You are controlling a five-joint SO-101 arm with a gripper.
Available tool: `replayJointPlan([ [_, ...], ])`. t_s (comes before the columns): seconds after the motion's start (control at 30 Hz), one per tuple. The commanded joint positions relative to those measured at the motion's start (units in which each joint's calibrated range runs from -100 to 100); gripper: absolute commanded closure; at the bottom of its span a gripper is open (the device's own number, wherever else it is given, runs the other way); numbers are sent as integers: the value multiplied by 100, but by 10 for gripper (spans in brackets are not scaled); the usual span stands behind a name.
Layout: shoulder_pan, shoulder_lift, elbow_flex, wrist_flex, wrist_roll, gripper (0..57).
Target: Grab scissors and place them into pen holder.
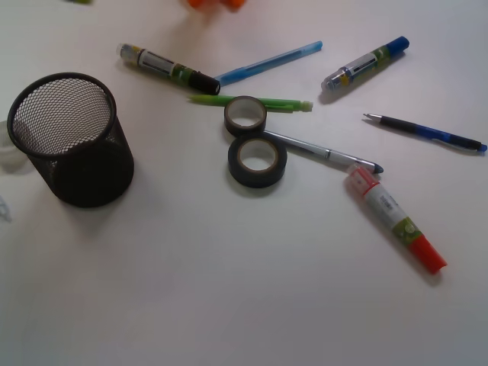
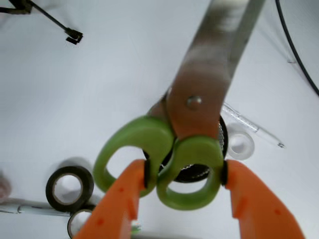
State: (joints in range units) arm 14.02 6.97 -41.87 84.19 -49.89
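In the wrist view my gripper (image 2: 184,172) is shut on the scissors (image 2: 144,135). Its orange fingers (image 2: 124,199) pinch the lime-green loop handles from both sides, and the silver blades (image 2: 214,64) point up out of the picture. The scissors hang in the air above the table. The black wire-mesh pen holder (image 2: 223,135) shows partly behind the handles. In the front view the pen holder (image 1: 72,141) stands upright and empty at the left. Only an orange bit of the gripper (image 1: 216,3) and a green bit of the scissors show at the top edge there.
Two black tape rolls (image 1: 245,115) (image 1: 258,161) lie mid-table beside a thin green pen (image 1: 252,101). A black-capped marker (image 1: 169,69), blue pen (image 1: 271,62), blue marker (image 1: 364,64), silver pen (image 1: 324,152), red marker (image 1: 396,219) and dark pen (image 1: 423,131) lie around. A clear tape roll (image 2: 240,144) sits by the holder.
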Motion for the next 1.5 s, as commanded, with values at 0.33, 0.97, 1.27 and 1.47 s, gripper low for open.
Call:
replayJointPlan([
  [0.33, 411, -1466, 5446, -4884, 117, 572],
  [0.97, 112, -2078, 7538, -6958, 88, 360],
  [1.27, 89, -2087, 7556, -7002, 122, 264],
  [1.47, 22, -2418, 7212, -6879, 1284, 263],
])
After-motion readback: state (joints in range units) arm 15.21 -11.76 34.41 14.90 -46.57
